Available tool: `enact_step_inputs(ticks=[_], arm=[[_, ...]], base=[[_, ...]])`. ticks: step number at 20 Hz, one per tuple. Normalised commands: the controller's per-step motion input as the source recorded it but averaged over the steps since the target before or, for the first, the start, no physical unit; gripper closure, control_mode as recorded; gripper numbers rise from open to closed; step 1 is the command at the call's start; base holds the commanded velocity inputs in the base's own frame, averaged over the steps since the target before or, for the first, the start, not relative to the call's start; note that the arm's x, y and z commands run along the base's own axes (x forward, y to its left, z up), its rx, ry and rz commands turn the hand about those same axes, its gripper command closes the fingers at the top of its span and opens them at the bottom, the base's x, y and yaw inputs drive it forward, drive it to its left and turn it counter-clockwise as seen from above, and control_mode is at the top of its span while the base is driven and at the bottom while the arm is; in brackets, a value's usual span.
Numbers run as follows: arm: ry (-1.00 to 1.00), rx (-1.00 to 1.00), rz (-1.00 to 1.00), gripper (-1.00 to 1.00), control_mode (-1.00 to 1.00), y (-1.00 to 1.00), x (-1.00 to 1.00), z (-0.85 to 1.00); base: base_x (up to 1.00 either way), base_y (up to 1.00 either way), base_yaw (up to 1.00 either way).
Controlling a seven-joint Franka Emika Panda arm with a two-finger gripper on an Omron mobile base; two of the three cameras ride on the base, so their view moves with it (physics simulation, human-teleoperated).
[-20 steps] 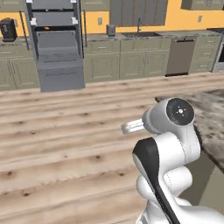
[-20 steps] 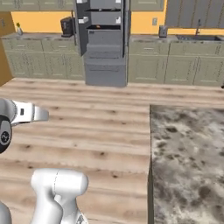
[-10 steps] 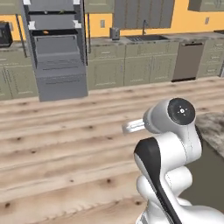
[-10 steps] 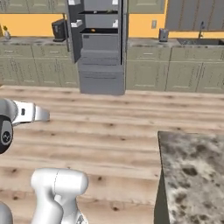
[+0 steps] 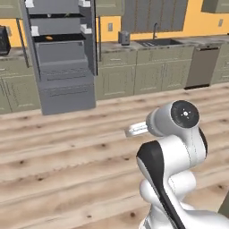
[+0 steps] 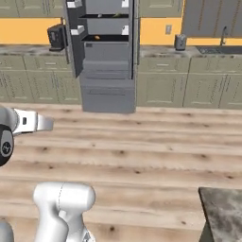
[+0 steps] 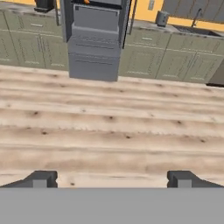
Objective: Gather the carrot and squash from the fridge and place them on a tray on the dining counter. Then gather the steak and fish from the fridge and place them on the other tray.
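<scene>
The fridge (image 5: 62,67) stands open across the wooden floor, and it also shows in the right base view (image 6: 106,61) and at the top of the hand view (image 7: 94,39). A small orange item (image 5: 48,38) lies on one of its shelves, also visible from the right (image 6: 96,37). It is too small to tell whether it is the carrot. Two more small items on the upper shelf are too small to name, and the trays are out of view. My gripper (image 7: 112,179) hangs open and empty over the floor, far from the fridge, with its fingertips (image 7: 40,179) wide apart. The hand (image 5: 134,130) points toward the fridge.
Green cabinets (image 5: 147,76) line the back wall, with a sink (image 5: 159,42), a dishwasher (image 5: 201,67) and a dark appliance (image 6: 56,37). A corner of the stone dining counter (image 6: 222,208) shows at the lower right. Open wooden floor (image 7: 113,118) lies between me and the fridge.
The base has driven toward the fridge, so the fridge looks larger and the dining counter has slid nearly out of both base views. The gripper stays open.
</scene>
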Motion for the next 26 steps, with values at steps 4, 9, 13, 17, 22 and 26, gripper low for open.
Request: enact_step_inputs(ticks=[4,9,13,17,22,26], arm=[[0.0,0.0,0.0,-1.0,1.0,0.0,0.0,0.0],[0.0,0.0,0.0,-1.0,1.0,0.0,0.0,0.0],[0.0,0.0,0.0,-1.0,1.0,0.0,0.0,0.0],[0.0,0.0,0.0,-1.0,1.0,0.0,0.0,0.0],[0.0,0.0,0.0,-1.0,1.0,0.0,0.0,0.0],[0.0,0.0,0.0,-1.0,1.0,0.0,0.0,0.0]], base=[[1.0,0.5,-0.07],[1.0,0.28,-0.02],[1.0,0.18,0.0],[1.0,0.23,0.0],[1.0,0.26,0.0],[1.0,0.33,0.0]])
